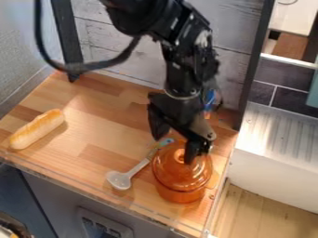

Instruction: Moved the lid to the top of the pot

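Lid: domed, glossy translucent orange [171, 173]; seated atop the pot, round knob uppermost.
Pot: rounded, translucent orange [179, 195]; near the table's right edge.
Table: butcher-block wood, varied strips [93, 135].
Spoon: pale round bowl [119, 180], slim handle slanting up beside the pot.
Baguette: elongated, golden-crusted [37, 129]; far left.
Backdrop: grey wood-grain panel [112, 46].
Arm: wrist above the lid, pointing down.
End effector: fingers parted about the knob [175, 151].
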`<state>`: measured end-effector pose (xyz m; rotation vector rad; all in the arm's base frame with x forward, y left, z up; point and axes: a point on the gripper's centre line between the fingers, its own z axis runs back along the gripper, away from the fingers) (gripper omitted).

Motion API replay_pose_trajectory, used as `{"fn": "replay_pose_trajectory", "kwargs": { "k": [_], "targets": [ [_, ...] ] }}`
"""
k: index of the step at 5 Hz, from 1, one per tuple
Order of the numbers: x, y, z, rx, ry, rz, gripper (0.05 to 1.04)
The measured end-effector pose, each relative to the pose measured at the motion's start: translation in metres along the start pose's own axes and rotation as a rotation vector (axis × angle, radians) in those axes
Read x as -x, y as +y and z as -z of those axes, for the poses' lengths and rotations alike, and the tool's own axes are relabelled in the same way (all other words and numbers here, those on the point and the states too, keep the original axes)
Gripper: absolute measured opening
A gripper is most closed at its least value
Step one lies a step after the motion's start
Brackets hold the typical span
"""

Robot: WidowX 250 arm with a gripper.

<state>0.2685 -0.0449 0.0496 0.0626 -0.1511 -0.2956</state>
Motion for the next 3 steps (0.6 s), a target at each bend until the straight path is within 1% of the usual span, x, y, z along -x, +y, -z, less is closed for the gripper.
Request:
{"fn": "replay_pose_trajectory", "kwargs": {
  "k": [1,2,3],
  "targets": [
    [-0.001,0.01,-0.025,-0.001,-0.058,-0.048,1.0],
    [0.0,0.021,-0.038,-0.058,-0.057,-0.029,1.0],
    [-0.001,0.021,-0.038,-0.058,-0.057,-0.029,1.0]
  ]
}}
